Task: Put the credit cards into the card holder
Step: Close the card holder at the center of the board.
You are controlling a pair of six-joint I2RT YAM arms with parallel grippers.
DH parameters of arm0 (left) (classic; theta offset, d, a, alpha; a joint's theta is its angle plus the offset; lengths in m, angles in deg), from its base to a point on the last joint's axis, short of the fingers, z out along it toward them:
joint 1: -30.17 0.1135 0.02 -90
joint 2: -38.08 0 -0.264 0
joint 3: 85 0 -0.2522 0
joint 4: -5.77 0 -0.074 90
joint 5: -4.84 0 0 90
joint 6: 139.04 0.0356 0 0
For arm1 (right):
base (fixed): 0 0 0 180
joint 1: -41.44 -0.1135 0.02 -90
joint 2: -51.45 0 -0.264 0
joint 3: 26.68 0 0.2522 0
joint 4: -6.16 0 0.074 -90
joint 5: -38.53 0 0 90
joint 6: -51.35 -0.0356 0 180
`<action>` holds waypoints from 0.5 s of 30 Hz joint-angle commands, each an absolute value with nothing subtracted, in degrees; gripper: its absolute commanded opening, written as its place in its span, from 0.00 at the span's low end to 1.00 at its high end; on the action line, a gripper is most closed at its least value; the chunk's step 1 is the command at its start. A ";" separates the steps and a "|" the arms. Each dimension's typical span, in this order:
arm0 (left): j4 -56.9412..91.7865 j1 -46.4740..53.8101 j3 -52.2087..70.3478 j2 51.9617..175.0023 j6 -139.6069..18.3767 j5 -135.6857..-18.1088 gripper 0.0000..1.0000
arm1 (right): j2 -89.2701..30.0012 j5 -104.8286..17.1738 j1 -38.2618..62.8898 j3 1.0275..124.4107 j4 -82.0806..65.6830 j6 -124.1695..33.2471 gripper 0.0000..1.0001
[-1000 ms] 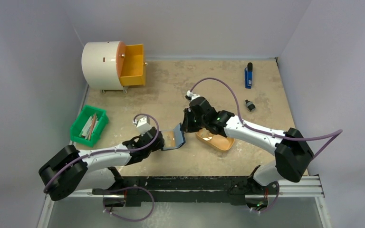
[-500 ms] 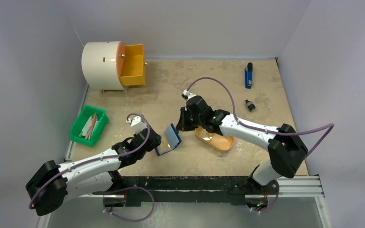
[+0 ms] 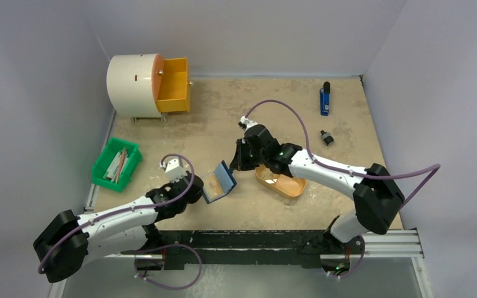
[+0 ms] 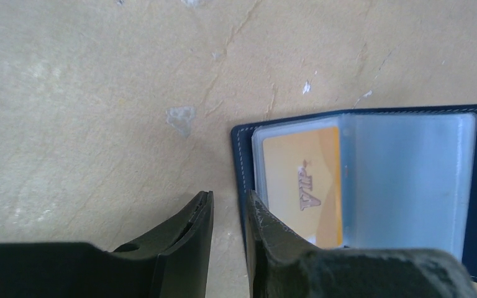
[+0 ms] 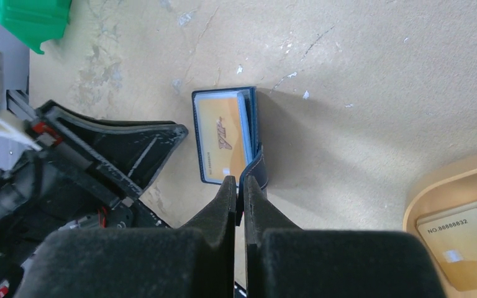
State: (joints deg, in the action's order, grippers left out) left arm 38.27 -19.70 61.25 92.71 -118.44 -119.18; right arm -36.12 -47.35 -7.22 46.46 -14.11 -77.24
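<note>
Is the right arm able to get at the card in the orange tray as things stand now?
Probably yes, but not at once. The card lies uncovered in the orange tray, close beside the right gripper; yet its jaws seem shut on the card holder's tab.

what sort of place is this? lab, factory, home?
Most likely a robot manipulation lab cell: grey walls box in a tan tabletop, a left arm and a right arm sit on a rail at its near edge, and the props are unrelated, like a white drum and a green bin.
</note>
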 commanded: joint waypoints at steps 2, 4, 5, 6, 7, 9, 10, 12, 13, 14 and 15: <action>24.53 -19.17 64.64 94.59 -117.86 -112.55 0.25 | -32.60 -47.94 -7.07 45.24 -12.49 -77.78 0.00; 20.91 -19.14 65.06 96.10 -117.39 -111.09 0.25 | -31.97 -47.91 -7.07 44.49 -11.91 -77.76 0.00; 20.47 -19.15 64.96 97.15 -117.07 -110.82 0.25 | -31.62 -47.72 -7.07 44.18 -11.57 -77.79 0.00; 18.26 -19.07 64.80 98.41 -116.76 -110.52 0.24 | -31.56 -47.28 -7.07 43.84 -11.22 -77.78 0.00; 17.15 -19.01 64.58 99.70 -116.29 -110.09 0.23 | -31.60 -46.49 -7.07 43.78 -10.94 -77.71 0.00; 14.85 -18.90 64.21 102.61 -115.72 -109.14 0.22 | -31.93 -44.48 -7.12 43.43 -10.00 -77.72 0.00; 13.82 -18.89 64.00 103.99 -115.52 -108.64 0.21 | -32.07 -43.48 -7.15 43.08 -9.14 -77.96 0.00; 12.04 -18.79 63.61 106.68 -115.39 -107.79 0.20 | -32.51 -41.94 -7.16 42.31 -7.91 -78.76 0.00; 11.17 -18.79 63.50 107.72 -115.44 -107.44 0.20 | -32.80 -41.43 -7.16 42.09 -6.63 -79.10 0.00; 10.42 -18.72 63.41 108.58 -115.52 -107.21 0.19 | -33.24 -40.77 -7.16 42.03 -5.83 -79.58 0.00; 9.77 -18.70 63.48 109.25 -115.56 -107.00 0.19 | -33.79 -39.88 -7.16 42.02 -5.03 -80.01 0.00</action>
State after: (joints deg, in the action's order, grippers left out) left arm 13.50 -19.04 63.70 105.87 -116.91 -110.37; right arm -33.65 -44.24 -7.25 42.53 -10.59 -78.13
